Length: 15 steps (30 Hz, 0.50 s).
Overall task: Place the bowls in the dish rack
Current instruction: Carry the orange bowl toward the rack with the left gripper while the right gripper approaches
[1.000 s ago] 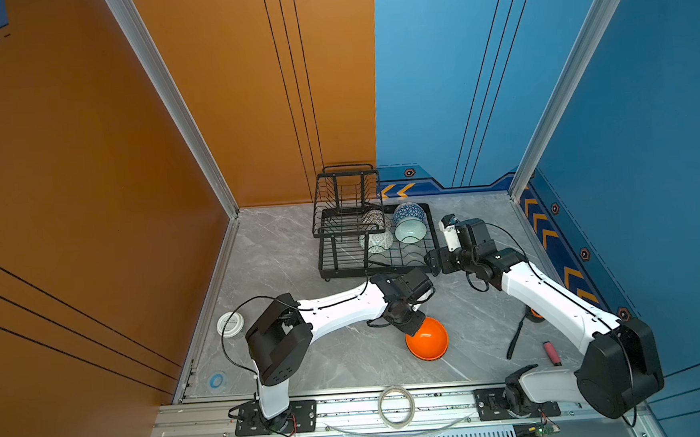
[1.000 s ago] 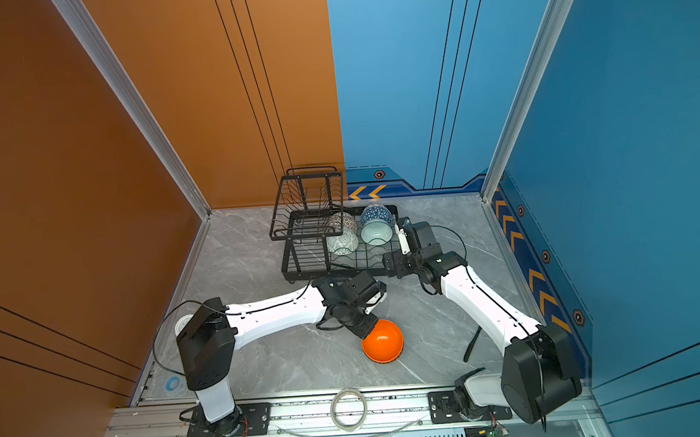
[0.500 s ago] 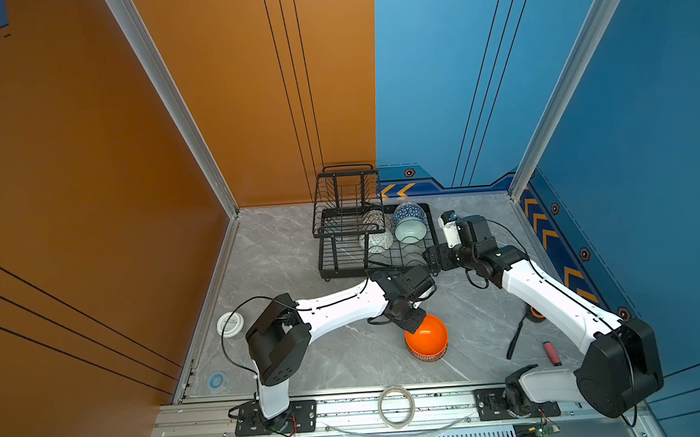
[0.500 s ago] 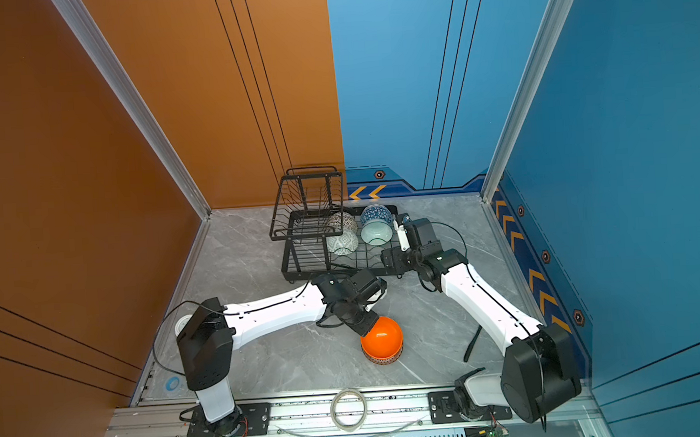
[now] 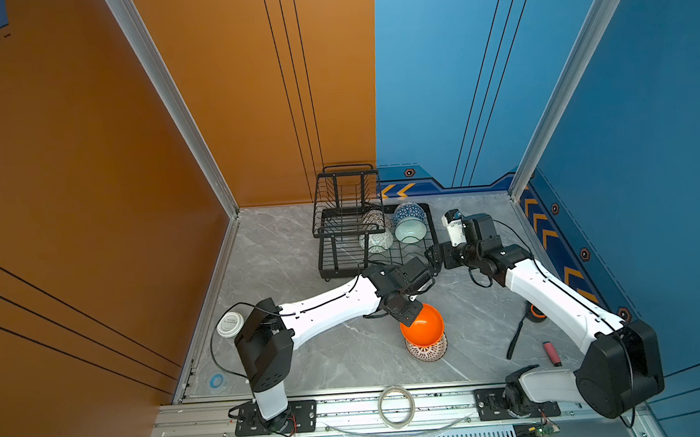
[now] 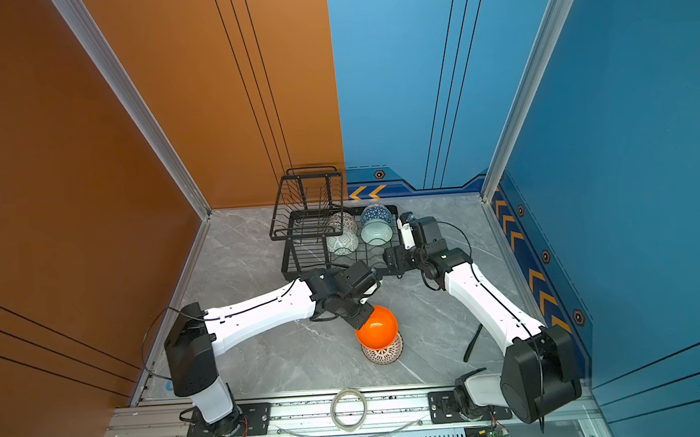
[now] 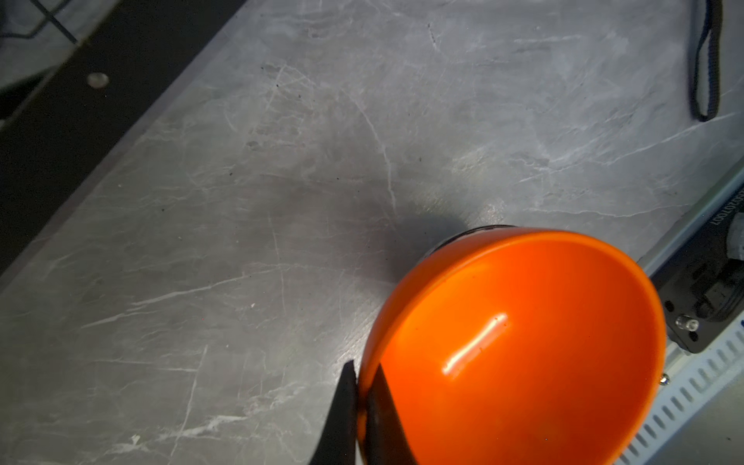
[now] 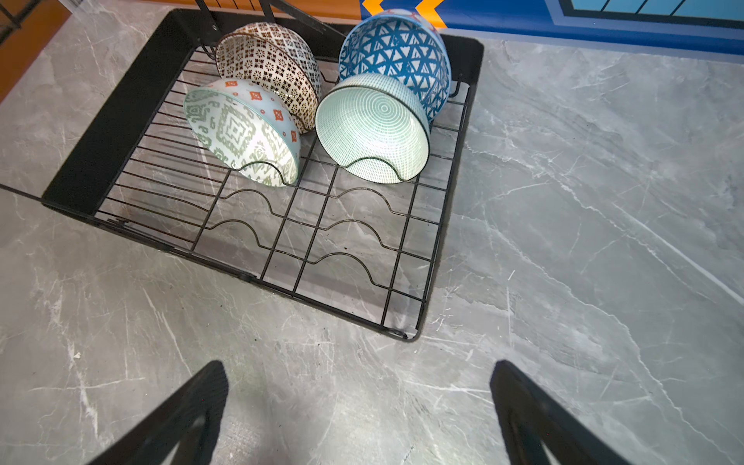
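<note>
Our left gripper (image 7: 362,386) clamps the orange bowl (image 5: 423,327) by its rim, tilted over the lattice bowl (image 5: 427,351), so we can carry it to the dish rack (image 5: 322,263); our right gripper (image 8: 358,372) hangs open nearby.

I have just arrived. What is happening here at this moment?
A two-armed robot is loading bowls into the dish rack. The left gripper is shut on the rim of the orange bowl, held tilted right over the lattice bowl, which is on the table. Four bowls already lean in the rack's lower tray: the blue triangle bowl, the pale mint bowl, the maze-patterned bowl and the dotted bowl. The right gripper is open and empty, in front of the rack.
</note>
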### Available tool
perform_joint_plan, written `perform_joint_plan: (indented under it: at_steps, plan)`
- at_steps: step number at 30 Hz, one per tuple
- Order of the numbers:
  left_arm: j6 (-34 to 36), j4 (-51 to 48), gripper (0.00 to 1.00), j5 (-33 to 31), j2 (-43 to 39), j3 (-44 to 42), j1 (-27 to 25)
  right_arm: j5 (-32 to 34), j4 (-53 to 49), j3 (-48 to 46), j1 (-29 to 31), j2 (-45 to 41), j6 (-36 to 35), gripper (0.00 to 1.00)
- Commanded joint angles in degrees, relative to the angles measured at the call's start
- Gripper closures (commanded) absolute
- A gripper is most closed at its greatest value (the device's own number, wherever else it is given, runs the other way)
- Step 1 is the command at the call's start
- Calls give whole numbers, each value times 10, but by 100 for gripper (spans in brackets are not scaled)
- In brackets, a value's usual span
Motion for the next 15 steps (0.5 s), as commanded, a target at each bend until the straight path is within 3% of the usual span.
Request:
perform_joint_plan:
  at_steps: [1,8,15]
  plan:
    - [9,-12,100,-41,-47,22,14,-53,-16,31,-24,-41,22,0]
    - [-12,22,100,-169,-86,31,42,-126,-50,68,-54,-85,41,0]
    - [-41,188,100,-234,-116,1,72,-216,-59,101,-54,-107,86,0]
